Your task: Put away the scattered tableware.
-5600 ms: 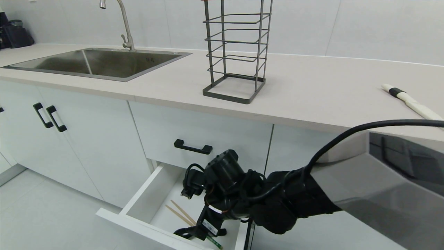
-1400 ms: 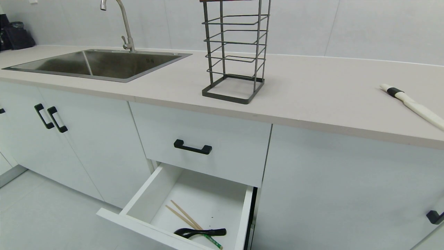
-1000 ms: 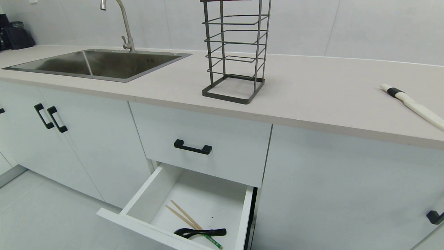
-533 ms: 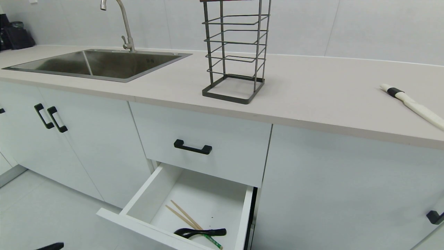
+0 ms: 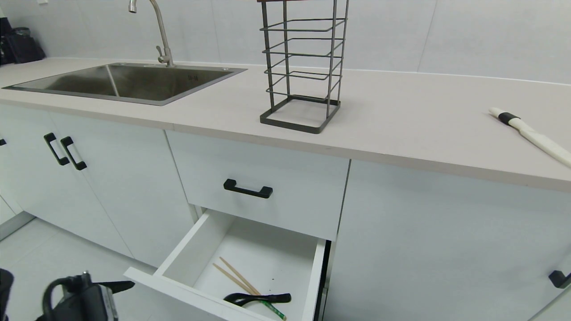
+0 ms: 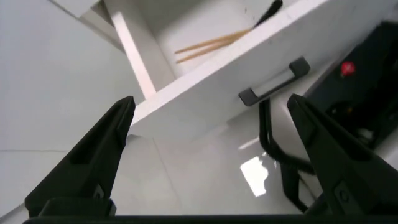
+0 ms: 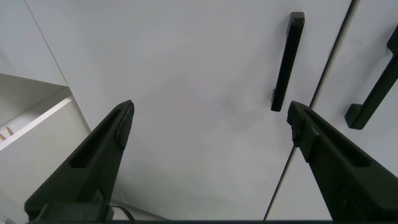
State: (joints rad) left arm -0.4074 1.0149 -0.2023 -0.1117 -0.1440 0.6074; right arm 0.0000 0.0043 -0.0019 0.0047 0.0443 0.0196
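The lower drawer stands pulled out. Inside lie a pair of green-ended wooden chopsticks and a black spoon. A long white utensil with a black band rests on the counter at the far right. My left arm is low at the left, just outside the drawer's front corner. In the left wrist view my left gripper is open and empty before the drawer front, with its black handle and the chopsticks in sight. My right gripper is open and empty, facing a white cabinet door.
A tall wire rack stands mid-counter, with a steel sink and tap at the left. A shut upper drawer with a black handle sits above the open one. Black door handles are near the right gripper.
The right arm that was over the drawer has withdrawn, and the spoon still lies inside. In the last half second my left arm has moved into the head view's lower left.
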